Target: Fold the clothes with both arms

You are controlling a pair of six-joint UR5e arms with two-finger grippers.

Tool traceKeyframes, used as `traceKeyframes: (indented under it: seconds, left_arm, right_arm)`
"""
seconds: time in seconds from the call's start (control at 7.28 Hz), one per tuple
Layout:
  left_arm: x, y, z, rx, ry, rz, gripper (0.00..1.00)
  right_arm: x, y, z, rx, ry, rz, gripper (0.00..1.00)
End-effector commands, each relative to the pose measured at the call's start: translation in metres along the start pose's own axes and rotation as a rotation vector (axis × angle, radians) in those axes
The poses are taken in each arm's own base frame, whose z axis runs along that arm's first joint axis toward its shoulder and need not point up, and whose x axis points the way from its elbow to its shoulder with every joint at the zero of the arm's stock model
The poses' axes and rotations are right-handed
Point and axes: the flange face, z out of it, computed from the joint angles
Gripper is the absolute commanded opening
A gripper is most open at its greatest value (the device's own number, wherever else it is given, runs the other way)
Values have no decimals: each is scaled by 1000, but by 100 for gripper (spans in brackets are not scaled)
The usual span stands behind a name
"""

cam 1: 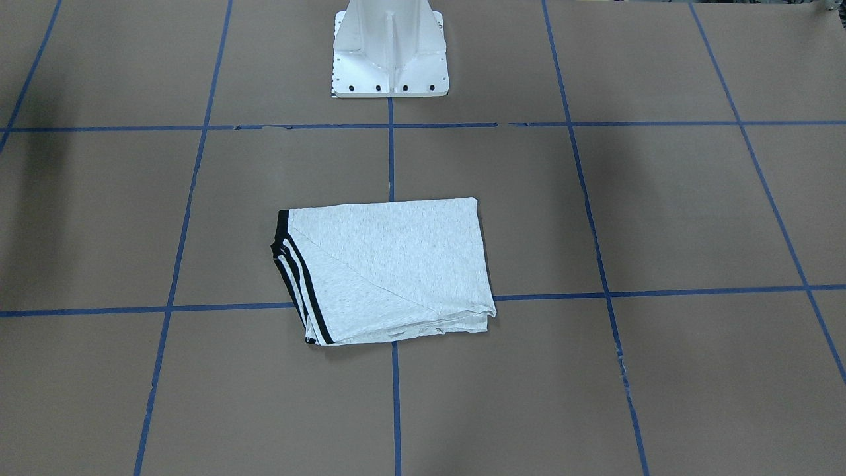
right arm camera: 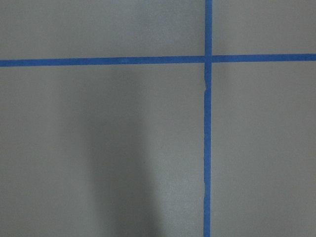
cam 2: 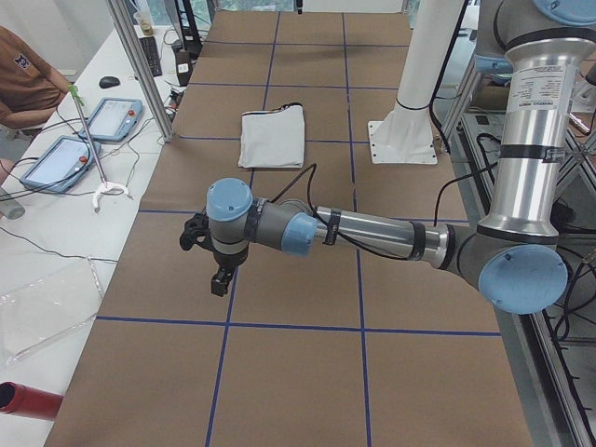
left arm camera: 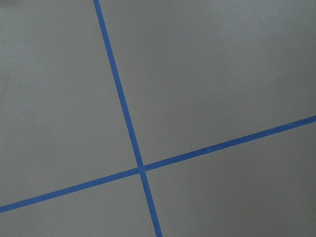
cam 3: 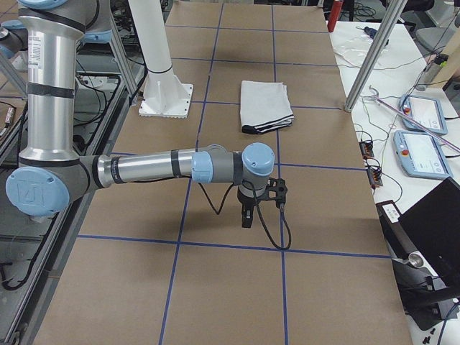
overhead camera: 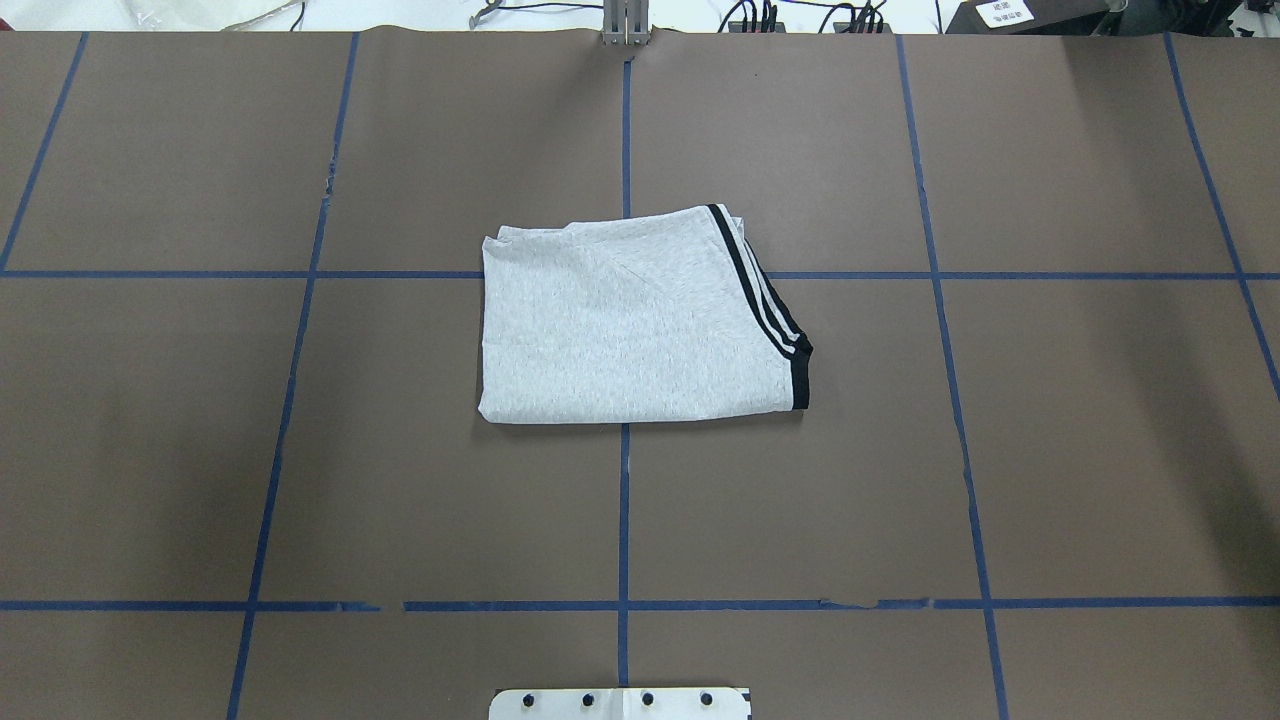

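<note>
Brown table (overhead camera: 1100, 450), blue tape grid (overhead camera: 624, 500) | T-shirt (overhead camera: 630, 325) folded at centre, print hidden, stripes at robot's right | left gripper (cam 2: 220, 282), right gripper (cam 3: 246, 218) hang over bare table, well apart from it; finger spread unreadable

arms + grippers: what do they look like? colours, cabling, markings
The left arm and right arm are silver-grey tubes with light blue joint caps and black bands. A loose black cable runs to each wrist. The left gripper and right gripper are black and compact. Small print marks the left arm's upright tube.
</note>
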Motion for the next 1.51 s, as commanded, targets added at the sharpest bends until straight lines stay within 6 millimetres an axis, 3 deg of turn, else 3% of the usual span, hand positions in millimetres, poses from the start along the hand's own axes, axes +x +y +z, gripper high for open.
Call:
traceKeyframes:
  seconds: [0.0, 0.27, 0.55, 1.37]
  left_arm:
    - [-3, 2, 4, -10, 1, -12, 100]
    - [-4, 3, 5, -9, 4, -9, 100]
    - [-9, 16, 11, -23, 3, -17, 100]
    - [-13, 13, 14, -28, 8, -25, 100]
  right_arm:
    - [4, -2, 0, 6, 39, 1, 100]
    - [4, -1, -1, 7, 33, 3, 100]
    - [2, 0, 0, 1, 6, 6, 100]
    - [-2, -6, -3, 12, 8, -7, 100]
